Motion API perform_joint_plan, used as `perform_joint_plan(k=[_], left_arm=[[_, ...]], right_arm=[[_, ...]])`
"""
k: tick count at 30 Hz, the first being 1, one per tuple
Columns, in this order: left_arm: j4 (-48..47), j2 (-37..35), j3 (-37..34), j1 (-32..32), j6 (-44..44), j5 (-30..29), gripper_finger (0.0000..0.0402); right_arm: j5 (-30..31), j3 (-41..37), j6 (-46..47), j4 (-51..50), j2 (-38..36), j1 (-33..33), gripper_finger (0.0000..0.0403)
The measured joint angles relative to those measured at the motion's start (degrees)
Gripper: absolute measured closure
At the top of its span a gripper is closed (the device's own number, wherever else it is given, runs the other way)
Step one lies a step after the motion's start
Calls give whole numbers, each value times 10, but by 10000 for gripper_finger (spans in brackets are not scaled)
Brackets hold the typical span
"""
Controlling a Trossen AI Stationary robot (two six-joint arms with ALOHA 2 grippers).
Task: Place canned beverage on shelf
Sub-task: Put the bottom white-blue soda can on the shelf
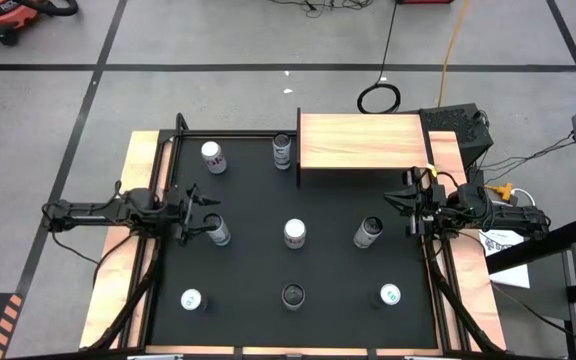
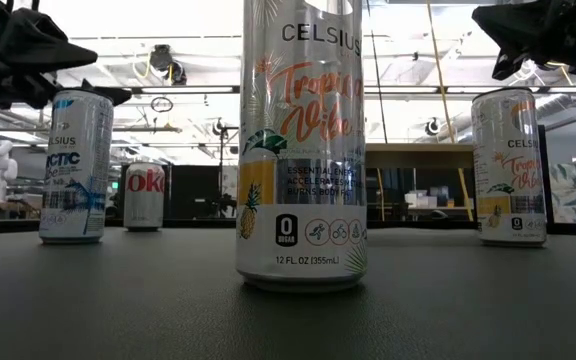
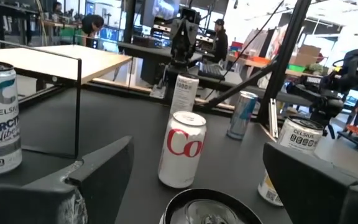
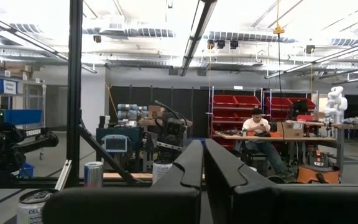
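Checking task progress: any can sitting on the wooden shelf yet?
No. In the high view the shelf top is bare wood, and the nearest can stands on the black mat beside it.

Two dark jointed arms; left hand [image 1: 200,213] black, blocky fingers.

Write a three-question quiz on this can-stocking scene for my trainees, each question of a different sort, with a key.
1. True or false: a can already stands on the shelf.
2. Which hand has its fingers spread beside a can? A) left hand B) right hand C) both
3. Fill in: the cans stand on the black ____.

Key
1. False; the shelf top is bare.
2. A; the left hand is open at the can on the mat's left side, while the right hand is shut.
3. mat.
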Motion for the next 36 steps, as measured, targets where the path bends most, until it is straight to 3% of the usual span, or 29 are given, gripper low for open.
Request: perform_joint_plan(k=[13,20,36], left_arm=[[-13,4,0,-22,0,22,43],[-18,9,0,-28,33,-15,43],[-19,79,0,-33,31,-5,43]], right_arm=[[0,0,0,0,0,0,403],[0,0,0,0,0,0,403],[0,0,0,0,0,0,403]])
